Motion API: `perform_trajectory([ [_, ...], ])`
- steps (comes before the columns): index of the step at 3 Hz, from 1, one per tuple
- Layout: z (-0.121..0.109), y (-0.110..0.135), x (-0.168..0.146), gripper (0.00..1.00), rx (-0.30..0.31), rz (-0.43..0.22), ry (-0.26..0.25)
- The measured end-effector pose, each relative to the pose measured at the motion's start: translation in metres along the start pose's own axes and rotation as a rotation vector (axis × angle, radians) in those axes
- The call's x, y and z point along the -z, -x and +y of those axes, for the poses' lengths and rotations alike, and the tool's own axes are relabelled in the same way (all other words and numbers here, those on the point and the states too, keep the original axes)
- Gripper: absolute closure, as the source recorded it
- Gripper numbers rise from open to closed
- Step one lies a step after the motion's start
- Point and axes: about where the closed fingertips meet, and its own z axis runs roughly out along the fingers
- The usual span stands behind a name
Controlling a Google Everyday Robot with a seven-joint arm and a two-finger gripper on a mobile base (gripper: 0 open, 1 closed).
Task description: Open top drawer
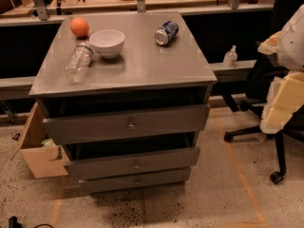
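The top drawer is the widest grey front of three in a grey cabinet, with a small round metal knob at its centre. It stands pulled out a little, with a dark gap above it. The middle drawer and bottom drawer sit below, with a dark gap above the middle one too. My gripper, white and pale yellow, hangs at the right edge of the view, well to the right of the cabinet and apart from the knob.
On the cabinet top are an orange, a white bowl, a plastic bottle on its side and a can on its side. A cardboard box stands at the left. A black office chair base is at the right.
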Motion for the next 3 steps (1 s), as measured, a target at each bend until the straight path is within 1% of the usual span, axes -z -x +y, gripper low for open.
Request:
perform_trajectory([
  [1, 0.000, 0.000, 0.000, 0.00, 0.000, 0.000, 0.000],
  [2, -0.007, 0.009, -0.023, 0.00, 0.043, -0.056, 0.013],
  [3, -0.013, 0.019, -0.072, 0.00, 0.105, -0.141, 0.047],
])
